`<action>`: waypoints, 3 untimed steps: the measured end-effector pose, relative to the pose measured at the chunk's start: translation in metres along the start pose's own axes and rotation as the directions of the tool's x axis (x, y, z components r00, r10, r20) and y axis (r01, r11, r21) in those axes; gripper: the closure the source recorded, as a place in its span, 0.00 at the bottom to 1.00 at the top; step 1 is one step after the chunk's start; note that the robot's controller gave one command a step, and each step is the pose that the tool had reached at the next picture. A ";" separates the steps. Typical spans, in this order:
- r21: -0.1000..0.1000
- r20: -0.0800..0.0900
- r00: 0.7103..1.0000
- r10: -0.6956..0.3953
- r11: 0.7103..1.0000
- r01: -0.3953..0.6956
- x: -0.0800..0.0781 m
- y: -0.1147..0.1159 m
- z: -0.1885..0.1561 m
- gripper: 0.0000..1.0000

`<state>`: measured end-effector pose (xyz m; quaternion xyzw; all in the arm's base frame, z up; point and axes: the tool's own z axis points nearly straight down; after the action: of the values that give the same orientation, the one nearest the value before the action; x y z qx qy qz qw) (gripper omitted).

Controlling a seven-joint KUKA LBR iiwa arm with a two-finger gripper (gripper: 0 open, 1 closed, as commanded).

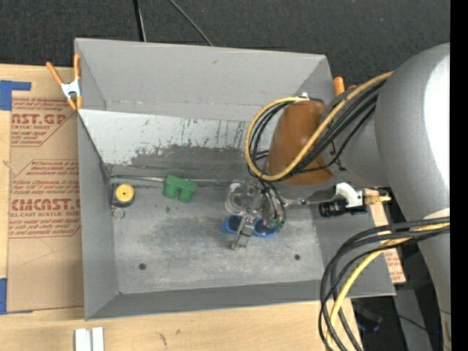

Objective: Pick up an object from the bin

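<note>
The floor (292, 13) at the back is dark, almost black. A black pole (136, 9) crosses it at the top, and a thin black cord (183, 14) runs over it too. A big grey metal bin (205, 72) with slanted walls sits in the middle. Its back wall is pale and smooth up high, and scratched lower down. The bin rests on a light brown wooden surface (219, 327). A small white piece (88, 337) lies on the wood near the left corner.

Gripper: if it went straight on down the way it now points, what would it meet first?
Most likely the small blue object lying directly beneath the gripper, right of the middle of the bin. Depth is unclear from this angle, so it may already be touching.
</note>
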<state>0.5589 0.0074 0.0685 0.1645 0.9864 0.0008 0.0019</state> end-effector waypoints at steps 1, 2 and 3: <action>0.001 -0.002 0.994 0.108 0.994 -0.108 0.014 0.003 -0.032 0.00; 0.004 -0.003 0.928 0.373 0.928 -0.373 0.016 -0.014 -0.034 0.00; 0.006 -0.004 0.828 0.561 0.828 -0.561 0.015 -0.008 0.000 0.00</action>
<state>0.5425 0.0049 0.0683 0.4467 0.8947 -0.0004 -0.0017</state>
